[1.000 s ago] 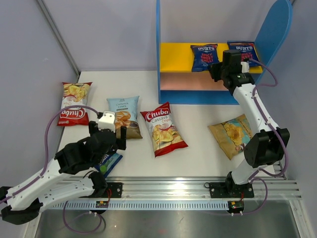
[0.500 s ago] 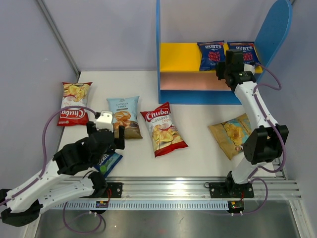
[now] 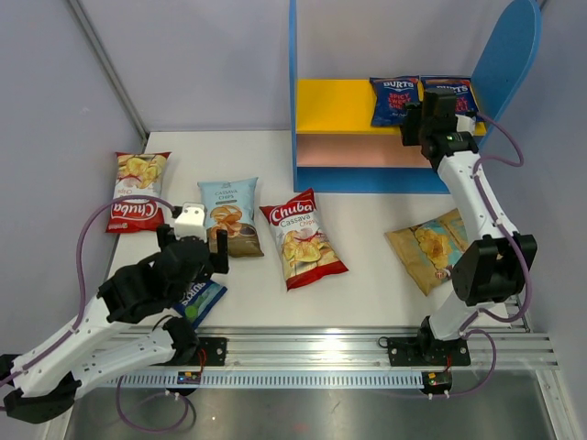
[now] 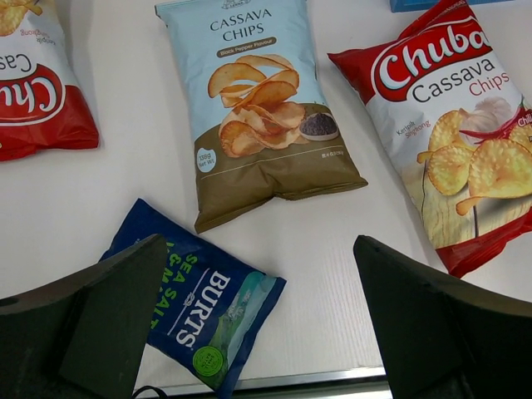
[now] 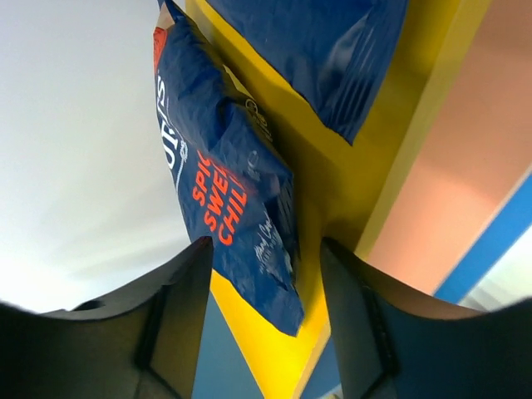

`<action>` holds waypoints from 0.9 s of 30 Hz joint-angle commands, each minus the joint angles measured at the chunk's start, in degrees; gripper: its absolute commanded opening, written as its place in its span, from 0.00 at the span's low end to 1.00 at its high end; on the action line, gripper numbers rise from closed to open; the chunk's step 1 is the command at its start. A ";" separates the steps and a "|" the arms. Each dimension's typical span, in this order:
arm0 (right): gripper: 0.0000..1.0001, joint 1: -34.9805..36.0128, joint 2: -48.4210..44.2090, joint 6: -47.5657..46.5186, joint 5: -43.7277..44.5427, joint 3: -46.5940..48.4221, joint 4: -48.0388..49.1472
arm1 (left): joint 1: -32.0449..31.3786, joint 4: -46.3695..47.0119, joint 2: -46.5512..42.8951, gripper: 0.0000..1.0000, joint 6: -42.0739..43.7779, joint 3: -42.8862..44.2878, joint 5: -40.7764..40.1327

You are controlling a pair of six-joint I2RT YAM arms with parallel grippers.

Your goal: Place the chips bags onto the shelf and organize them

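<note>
The shelf (image 3: 335,105) stands at the back right, with a yellow upper board and a pink board (image 3: 358,151). Two dark blue Burts chips bags (image 3: 394,99) (image 3: 456,90) lie on the yellow board. My right gripper (image 3: 417,115) is open at that board's front edge, and the lower end of the chilli Burts bag (image 5: 241,191) sits loose between its jaws (image 5: 266,249). My left gripper (image 4: 258,283) hangs wide open over the table near a sea-salt Burts bag (image 4: 195,312). On the table lie two Chuba bags (image 3: 136,191) (image 3: 303,238), a cassava bag (image 3: 229,215) and a tan-gold bag (image 3: 429,249).
The shelf's tall rounded blue side (image 3: 504,55) rises right beside my right arm. A metal rail (image 3: 367,348) runs along the table's near edge. Grey walls close in on the left and the back.
My right gripper carried the chilli Burts bag to the right along the yellow board, beside the other Burts bag, and opened its jaws. My left arm drifted slightly to the left.
</note>
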 commanded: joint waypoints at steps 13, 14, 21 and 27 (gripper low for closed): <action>1.00 -0.55 -24.14 -18.01 -6.49 -15.36 3.53 | 19.24 1.60 0.97 0.99 -3.15 0.71 -1.69; 1.00 -0.55 -26.50 -20.48 -8.18 -16.07 3.82 | 21.26 2.04 1.41 0.99 -2.53 0.54 -0.20; 1.00 -0.46 -37.42 -39.47 -37.50 -31.01 10.17 | 50.30 5.83 7.47 0.99 -0.24 -0.26 11.22; 0.99 -0.46 -42.25 -51.08 -41.17 -34.97 1.20 | 58.89 -1.89 14.77 0.99 -11.29 1.06 12.63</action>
